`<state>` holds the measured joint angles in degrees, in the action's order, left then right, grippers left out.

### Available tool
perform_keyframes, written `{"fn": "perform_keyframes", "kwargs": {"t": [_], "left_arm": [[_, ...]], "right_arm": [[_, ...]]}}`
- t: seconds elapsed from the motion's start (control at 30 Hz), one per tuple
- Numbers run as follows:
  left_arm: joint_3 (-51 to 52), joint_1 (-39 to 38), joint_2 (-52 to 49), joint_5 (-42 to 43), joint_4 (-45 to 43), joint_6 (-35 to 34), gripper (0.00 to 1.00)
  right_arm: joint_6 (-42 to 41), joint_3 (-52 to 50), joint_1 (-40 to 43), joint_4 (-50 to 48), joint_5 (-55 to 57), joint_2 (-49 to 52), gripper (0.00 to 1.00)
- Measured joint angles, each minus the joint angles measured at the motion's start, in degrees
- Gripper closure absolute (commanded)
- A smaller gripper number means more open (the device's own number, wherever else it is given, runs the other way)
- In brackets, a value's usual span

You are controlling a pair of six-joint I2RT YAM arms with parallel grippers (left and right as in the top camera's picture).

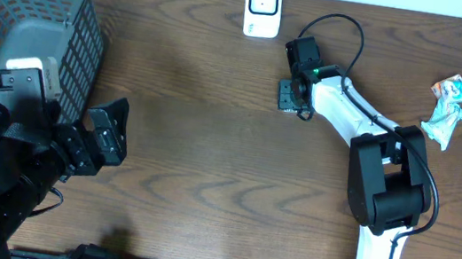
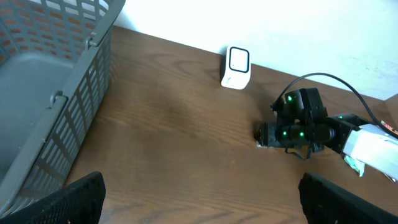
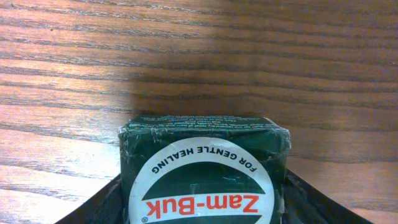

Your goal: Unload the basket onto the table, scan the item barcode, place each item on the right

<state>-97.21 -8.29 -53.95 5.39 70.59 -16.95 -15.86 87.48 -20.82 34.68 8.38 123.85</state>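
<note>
Right claw (image 3: 202,208): half-open around Zam-Buk box (image 3: 205,174); grip unconfirmed.
Left claw (image 1: 114,132): wide open, empty.
Progress: box unlifted; scanner (image 1: 263,7) at 11 o'clock; scan pending.

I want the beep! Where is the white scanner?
Overhead, the white scanner stands at the far table edge, near the middle, just beyond the right gripper and green box.

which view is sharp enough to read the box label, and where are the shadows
Right wrist: the green box is sharp, its Zam-Buk label readable though upside down, and a shadow darkens the table just beyond it. Overhead: the box is tiny, its label unreadable at the right gripper. Left wrist: evenly lit, but the box is too small to read.
</note>
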Motion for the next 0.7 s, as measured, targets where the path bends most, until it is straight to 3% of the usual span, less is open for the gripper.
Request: {"fn": "perform_keyframes", "kwargs": {"t": [0.4, 0.7], "left_arm": [[0.0, 0.0, 0.0, 0.0, 0.02, 0.0, 0.03], [0.0, 0.0, 0.0, 0.0, 0.02, 0.0, 0.02]], "right_arm": [[0.02, 1.11, 0.0, -0.26, 0.0, 0.02, 0.45], [1.9, 11.15, 0.0, -4.7, -3.3, 0.0, 0.48]]}}
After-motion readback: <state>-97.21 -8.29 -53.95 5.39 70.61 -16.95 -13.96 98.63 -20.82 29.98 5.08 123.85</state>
